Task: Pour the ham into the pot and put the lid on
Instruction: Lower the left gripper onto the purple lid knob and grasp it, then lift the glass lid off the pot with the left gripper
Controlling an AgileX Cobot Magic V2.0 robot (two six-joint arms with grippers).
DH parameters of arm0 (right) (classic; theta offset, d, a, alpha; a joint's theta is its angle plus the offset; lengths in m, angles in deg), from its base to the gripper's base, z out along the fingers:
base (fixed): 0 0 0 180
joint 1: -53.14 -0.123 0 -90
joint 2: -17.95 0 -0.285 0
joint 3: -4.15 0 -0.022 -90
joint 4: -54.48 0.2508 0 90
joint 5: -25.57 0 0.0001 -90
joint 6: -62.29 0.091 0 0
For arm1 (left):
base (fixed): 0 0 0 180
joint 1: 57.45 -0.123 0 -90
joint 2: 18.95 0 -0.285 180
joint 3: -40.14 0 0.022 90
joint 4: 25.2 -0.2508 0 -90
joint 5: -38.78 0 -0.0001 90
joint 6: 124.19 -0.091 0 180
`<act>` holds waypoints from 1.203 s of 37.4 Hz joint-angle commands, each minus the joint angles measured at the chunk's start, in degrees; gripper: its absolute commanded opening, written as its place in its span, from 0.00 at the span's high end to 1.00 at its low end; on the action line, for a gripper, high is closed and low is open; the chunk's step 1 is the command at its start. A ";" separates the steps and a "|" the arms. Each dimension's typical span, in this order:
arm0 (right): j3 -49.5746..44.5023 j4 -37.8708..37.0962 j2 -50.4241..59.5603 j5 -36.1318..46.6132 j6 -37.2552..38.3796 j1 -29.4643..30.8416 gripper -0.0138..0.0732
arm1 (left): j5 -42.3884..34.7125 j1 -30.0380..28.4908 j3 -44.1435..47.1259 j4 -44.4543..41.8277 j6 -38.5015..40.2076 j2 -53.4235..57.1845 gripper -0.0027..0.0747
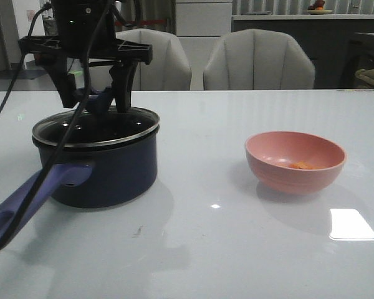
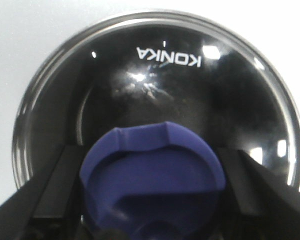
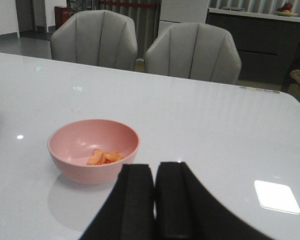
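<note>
My left end effector (image 1: 101, 99) straddles the blue cup-shaped knob (image 2: 152, 182) of the round glass lid with metal rim (image 1: 96, 128), which sits on the dark navy saucepan (image 1: 106, 174); whether it is clamped I cannot tell. Glass: heavy, slick, breakable, so hold the knob. The small orange ham pieces (image 3: 104, 157) lie in the pink bowl (image 3: 94, 149). My right end effector (image 3: 155, 195) is closed, empty.

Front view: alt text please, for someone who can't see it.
The left gripper sits at the blue knob of the glass lid on the navy pot, at the left of a white table. To the right, a pink bowl holds orange ham.
</note>
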 commanded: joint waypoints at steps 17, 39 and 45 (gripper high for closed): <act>0.30 -0.56 1.19 4.54 -0.01 0.37 0.64 | 3.13 -1.43 -10.13 -2.80 -1.35 5.87 0.60; 0.30 -0.56 1.19 4.54 -0.01 0.37 0.64 | -1.29 -21.42 9.85 -0.95 -8.71 17.42 0.60; 0.30 -0.56 1.19 4.54 -0.01 0.37 0.64 | -6.05 -24.05 17.51 -1.07 -9.88 17.42 0.60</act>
